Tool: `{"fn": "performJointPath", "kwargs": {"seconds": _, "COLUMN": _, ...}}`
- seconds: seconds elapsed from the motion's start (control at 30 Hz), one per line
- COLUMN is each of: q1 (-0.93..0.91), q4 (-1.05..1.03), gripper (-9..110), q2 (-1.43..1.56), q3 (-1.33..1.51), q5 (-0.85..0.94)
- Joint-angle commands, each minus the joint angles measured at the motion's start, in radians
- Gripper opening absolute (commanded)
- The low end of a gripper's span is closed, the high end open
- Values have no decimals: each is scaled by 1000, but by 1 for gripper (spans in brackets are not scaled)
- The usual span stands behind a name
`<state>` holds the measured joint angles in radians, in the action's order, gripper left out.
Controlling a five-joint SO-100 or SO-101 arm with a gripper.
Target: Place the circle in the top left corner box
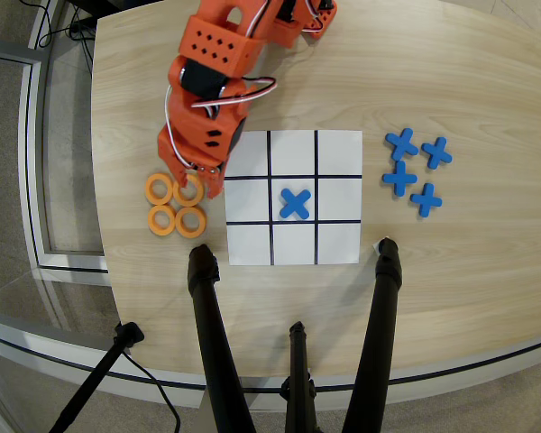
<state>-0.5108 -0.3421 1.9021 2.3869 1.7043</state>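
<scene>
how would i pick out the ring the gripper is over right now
Left of the white grid sheet in the overhead view, four orange rings form a small square. It is the ring at that square's upper right, nearest the sheet, partly hidden under the orange gripper.
</scene>
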Motion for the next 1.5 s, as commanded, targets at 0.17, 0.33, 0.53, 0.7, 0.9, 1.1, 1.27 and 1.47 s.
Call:
{"fn": "performJointPath", "kwargs": {"seconds": 0.17, "q1": 2, "q4": 48, "gripper": 16, "q2": -120, "q3": -84, "q5": 9}}
{"fn": "performJointPath", "kwargs": {"seconds": 0.33, "q1": 8, "q4": 49, "gripper": 16, "q2": -181, "q3": -121, "q5": 9}}
{"fn": "performJointPath", "kwargs": {"seconds": 0.53, "q1": 8, "q4": 80, "gripper": 16, "q2": -227, "q3": -135, "q5": 9}}
{"fn": "performJointPath", "kwargs": {"seconds": 0.7, "q1": 3, "q4": 114, "gripper": 16, "q2": -267, "q3": -137, "q5": 9}}
{"fn": "performJointPath", "kwargs": {"seconds": 0.9, "q1": -6, "q4": 149, "gripper": 16, "q2": -313, "q3": -141, "q5": 9}}
{"fn": "performJointPath", "kwargs": {"seconds": 1.1, "q1": -12, "q4": 152, "gripper": 16, "q2": -342, "q3": -146, "q5": 9}}
{"fn": "performJointPath", "kwargs": {"seconds": 1.27, "q1": -20, "q4": 152, "gripper": 16, "q2": -362, "q3": -146, "q5": 9}}
{"fn": "performJointPath", "kwargs": {"seconds": 1.47, "q1": -38, "q4": 146, "gripper": 16, "q2": -374, "q3": -137, "q5": 9}}
